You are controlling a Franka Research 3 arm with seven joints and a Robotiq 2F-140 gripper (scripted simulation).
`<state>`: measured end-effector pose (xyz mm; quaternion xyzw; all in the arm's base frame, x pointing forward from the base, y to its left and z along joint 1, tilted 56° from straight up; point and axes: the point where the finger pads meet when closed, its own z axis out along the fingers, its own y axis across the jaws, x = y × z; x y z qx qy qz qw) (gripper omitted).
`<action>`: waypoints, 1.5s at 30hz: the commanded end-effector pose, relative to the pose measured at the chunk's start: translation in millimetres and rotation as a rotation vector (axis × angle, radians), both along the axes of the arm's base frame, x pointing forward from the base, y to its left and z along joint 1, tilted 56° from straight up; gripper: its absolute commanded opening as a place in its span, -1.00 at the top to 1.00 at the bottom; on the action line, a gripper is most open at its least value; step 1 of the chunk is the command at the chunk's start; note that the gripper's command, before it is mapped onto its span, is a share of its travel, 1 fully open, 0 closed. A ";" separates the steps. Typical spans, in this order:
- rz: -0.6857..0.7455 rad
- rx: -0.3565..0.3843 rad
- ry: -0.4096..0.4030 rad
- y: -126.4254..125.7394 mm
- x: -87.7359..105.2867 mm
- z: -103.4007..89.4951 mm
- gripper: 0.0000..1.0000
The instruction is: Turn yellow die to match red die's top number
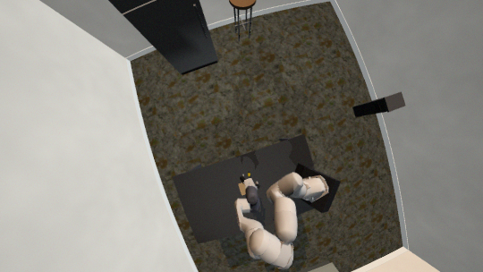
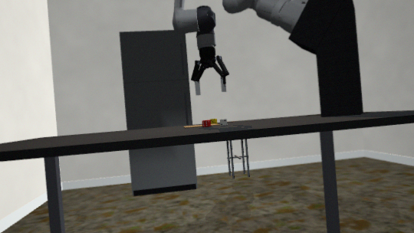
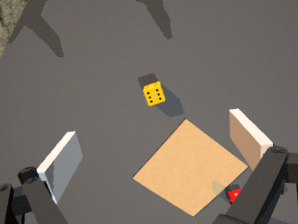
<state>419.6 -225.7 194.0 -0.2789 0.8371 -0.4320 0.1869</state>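
Observation:
The yellow die lies on the dark table top, off the tan mat, a little beyond the mat's far corner in the wrist view. The red die sits by the mat's right edge, partly hidden behind my right finger in the wrist view. A white die stands to the right of the others in the exterior view. My gripper is open and empty, hanging high above the dice and the mat.
The dark table carries the arm's black base at its right end. A tall dark cabinet and a stool stand beyond the table.

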 end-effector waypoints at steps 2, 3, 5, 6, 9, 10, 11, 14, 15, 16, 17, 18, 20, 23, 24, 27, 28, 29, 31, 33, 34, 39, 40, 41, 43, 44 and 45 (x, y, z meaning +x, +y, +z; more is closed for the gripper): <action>0.009 0.009 -0.004 -9.0 13.1 -12.8 -1.00; 0.009 0.009 -0.004 -13.1 16.8 -16.4 -1.00; 0.009 0.009 -0.004 -21.9 24.8 -24.3 -1.00; 0.009 0.009 -0.004 -26.3 28.9 -28.3 -1.00; 0.009 0.009 -0.004 -38.4 39.9 -39.0 -1.00; 0.009 0.009 -0.004 -41.5 42.7 -41.8 -1.00; 0.009 0.009 -0.004 -44.1 45.1 -44.1 -1.00; 0.009 0.009 -0.004 -46.0 46.8 -45.9 -1.00; 0.009 0.009 -0.004 -47.3 48.0 -47.0 -1.00; 0.009 0.009 -0.004 -48.1 48.7 -47.7 -1.00; 0.009 0.009 -0.004 -48.4 48.9 -48.0 -1.00; 0.009 0.009 -0.004 -48.4 49.0 -48.0 -1.00; 0.009 0.009 -0.004 -48.4 49.0 -48.0 -1.00; 0.009 0.009 -0.004 -48.4 49.0 -48.0 -1.00; 0.009 0.009 -0.004 -48.4 49.0 -48.0 -1.00; 0.009 0.009 -0.004 -48.4 49.0 -48.0 -1.00; 0.009 0.009 -0.004 -48.4 49.0 -48.0 -1.00; 0.009 0.009 -0.004 -48.4 49.0 -48.0 -1.00; 0.009 0.009 -0.004 -48.4 49.0 -48.0 -1.00; 0.009 0.009 -0.004 -48.4 49.0 -48.0 -1.00; 0.009 0.009 -0.004 -48.4 49.0 -48.0 -1.00; 0.009 0.009 -0.004 -48.4 49.0 -48.0 -1.00; 0.009 0.009 -0.004 -48.4 49.0 -48.0 -1.00; 0.009 0.009 -0.004 -48.4 49.0 -48.0 -1.00; 0.009 0.009 -0.004 -48.4 49.0 -48.0 -1.00; 0.009 0.009 -0.004 -48.4 49.0 -48.0 -1.00; 0.009 0.009 -0.004 -48.4 49.0 -48.0 -1.00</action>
